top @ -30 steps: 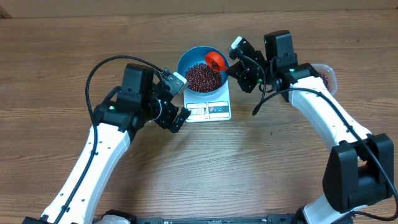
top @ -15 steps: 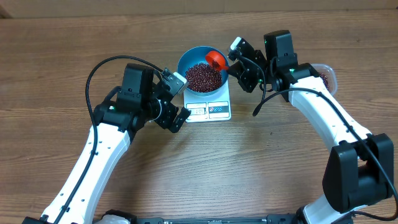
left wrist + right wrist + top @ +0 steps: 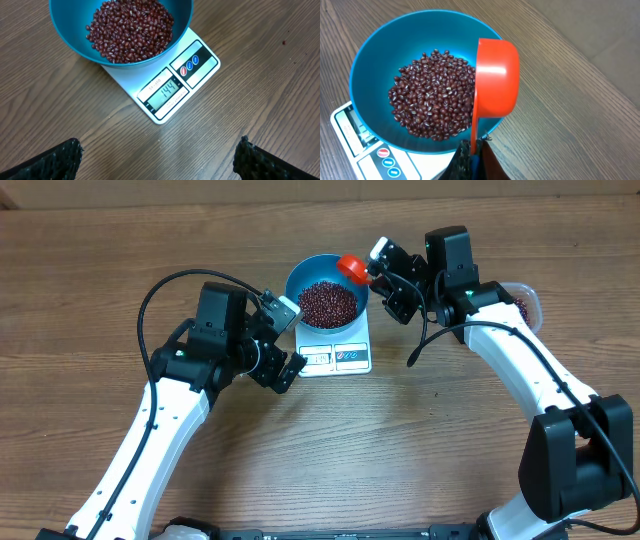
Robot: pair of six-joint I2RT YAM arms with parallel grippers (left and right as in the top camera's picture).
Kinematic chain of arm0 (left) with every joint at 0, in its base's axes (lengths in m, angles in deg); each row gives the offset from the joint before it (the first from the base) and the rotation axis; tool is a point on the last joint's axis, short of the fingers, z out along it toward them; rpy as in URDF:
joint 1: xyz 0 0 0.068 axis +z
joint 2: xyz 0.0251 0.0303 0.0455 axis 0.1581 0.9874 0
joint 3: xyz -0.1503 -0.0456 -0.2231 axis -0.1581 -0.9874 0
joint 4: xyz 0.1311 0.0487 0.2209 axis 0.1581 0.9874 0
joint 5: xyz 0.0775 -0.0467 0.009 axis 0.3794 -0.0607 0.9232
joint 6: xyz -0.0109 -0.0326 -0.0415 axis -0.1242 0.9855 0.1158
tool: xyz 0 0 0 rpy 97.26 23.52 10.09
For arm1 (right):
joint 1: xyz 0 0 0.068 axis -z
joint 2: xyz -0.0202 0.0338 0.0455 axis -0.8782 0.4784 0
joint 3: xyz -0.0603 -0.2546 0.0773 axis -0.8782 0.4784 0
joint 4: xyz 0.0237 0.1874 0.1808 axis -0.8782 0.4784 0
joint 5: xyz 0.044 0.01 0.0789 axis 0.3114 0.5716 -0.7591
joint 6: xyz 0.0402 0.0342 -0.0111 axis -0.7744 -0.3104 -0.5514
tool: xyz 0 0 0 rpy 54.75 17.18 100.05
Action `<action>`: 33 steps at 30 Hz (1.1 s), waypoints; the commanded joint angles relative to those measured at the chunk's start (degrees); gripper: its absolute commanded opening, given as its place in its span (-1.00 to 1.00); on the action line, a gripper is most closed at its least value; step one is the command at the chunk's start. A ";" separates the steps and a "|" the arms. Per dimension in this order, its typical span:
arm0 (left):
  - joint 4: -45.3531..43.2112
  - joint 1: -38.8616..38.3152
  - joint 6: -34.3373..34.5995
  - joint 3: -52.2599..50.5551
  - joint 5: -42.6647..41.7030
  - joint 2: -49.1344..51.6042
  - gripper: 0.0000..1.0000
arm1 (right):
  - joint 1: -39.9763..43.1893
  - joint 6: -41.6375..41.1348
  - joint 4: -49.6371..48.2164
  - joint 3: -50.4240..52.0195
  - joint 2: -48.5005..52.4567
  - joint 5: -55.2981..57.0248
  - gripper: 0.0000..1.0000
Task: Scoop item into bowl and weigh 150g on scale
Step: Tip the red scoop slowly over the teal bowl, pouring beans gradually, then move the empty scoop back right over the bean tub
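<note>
The blue bowl (image 3: 296,280) stands on the white scale (image 3: 340,358) and holds a heap of dark red-brown beans (image 3: 328,303). My right gripper (image 3: 378,275) is shut on the handle of a red scoop (image 3: 351,267), which is turned on its side over the bowl's far right rim. In the right wrist view the scoop (image 3: 495,75) hangs above the bowl (image 3: 375,55) and beans (image 3: 432,95), its handle clamped in the gripper (image 3: 474,150). My left gripper (image 3: 289,340) is open beside the scale's left front. In its view the scale (image 3: 195,75) reads 144, with nothing between the fingers (image 3: 55,162).
A clear plastic tub (image 3: 528,302) with more beans sits at the right, mostly hidden behind my right arm. A few stray beans (image 3: 284,42) lie on the wooden table right of the scale.
The right gripper has drawn the red scoop back from above the beans to the bowl's far right rim. The left arm has not moved.
</note>
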 commanded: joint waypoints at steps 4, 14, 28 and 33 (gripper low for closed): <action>-0.04 -0.39 -1.09 -0.09 -1.03 -0.85 0.99 | 0.02 -0.09 0.00 -1.66 0.07 0.59 -0.93; -0.04 -0.39 -1.09 -0.09 -1.03 -0.85 0.99 | -0.28 -0.55 3.87 -1.68 -2.82 -0.48 -0.93; -0.04 -0.39 -1.09 -0.09 -1.03 -0.85 0.99 | -0.11 -9.66 6.84 -1.68 -12.17 4.66 -0.93; -0.04 -0.39 -1.09 -0.09 -1.03 -0.85 1.00 | -0.11 -15.06 8.39 -1.68 -12.17 23.26 -0.93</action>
